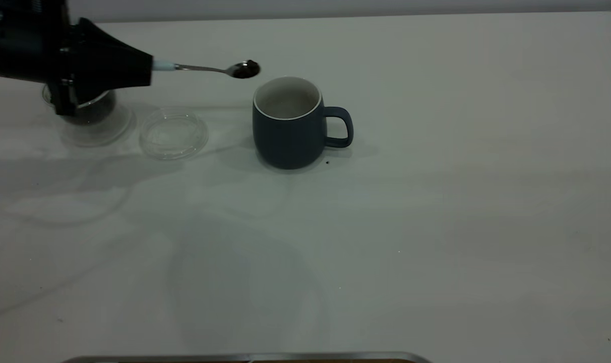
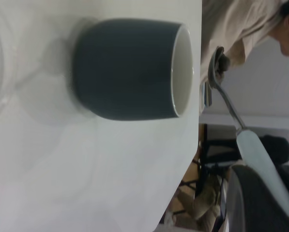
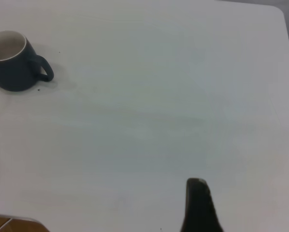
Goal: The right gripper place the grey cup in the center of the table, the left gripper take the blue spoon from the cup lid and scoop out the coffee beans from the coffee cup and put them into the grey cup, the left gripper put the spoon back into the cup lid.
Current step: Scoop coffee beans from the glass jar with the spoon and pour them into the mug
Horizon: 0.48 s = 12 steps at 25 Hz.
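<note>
My left gripper (image 1: 148,66) is shut on the pale handle of the blue spoon (image 1: 204,68) and holds it level above the table. The spoon's bowl carries coffee beans (image 1: 246,69) and hangs just left of the grey cup's rim. The grey cup (image 1: 288,136) stands upright mid-table, handle to the right, with a white inside. The clear cup lid (image 1: 173,132) lies left of it. The glass coffee cup (image 1: 91,118), dark inside, is half hidden behind my left arm. In the left wrist view the spoon (image 2: 253,145) reaches past the grey cup (image 2: 125,67). My right gripper (image 3: 198,205) hovers far to the right of the grey cup (image 3: 11,67).
The white table (image 1: 436,201) stretches wide to the right and front of the cup. A dark speck (image 1: 327,162) lies by the cup's base. A metal strip (image 1: 245,358) runs along the near edge. A person (image 2: 250,24) stands beyond the table's right end.
</note>
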### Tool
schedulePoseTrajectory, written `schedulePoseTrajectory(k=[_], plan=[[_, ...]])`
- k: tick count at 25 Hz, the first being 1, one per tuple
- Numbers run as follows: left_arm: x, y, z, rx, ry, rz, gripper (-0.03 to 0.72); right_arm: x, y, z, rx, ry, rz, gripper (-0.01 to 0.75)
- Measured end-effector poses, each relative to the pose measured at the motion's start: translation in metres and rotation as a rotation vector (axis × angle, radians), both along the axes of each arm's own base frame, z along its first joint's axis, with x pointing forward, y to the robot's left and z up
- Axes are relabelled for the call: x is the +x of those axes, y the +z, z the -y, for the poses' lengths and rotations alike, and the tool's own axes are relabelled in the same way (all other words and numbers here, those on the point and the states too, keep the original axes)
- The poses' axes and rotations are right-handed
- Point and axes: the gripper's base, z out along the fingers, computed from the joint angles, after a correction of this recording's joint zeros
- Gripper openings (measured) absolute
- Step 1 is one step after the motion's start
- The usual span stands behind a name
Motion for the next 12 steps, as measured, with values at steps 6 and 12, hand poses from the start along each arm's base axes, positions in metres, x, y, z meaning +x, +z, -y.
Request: schedulePoseTrajectory(k=[6,12], plan=[[0.002,0.002,0.018,-0.017,-0.020,0.040,0.132,0.000,0.000,0.000,0.000,0.000,0.000,0.532],[0.002,0.002,0.019,-0.012,-0.030,0.070,0.132,0.000,0.000,0.000,0.000,0.000,0.000,0.531]])
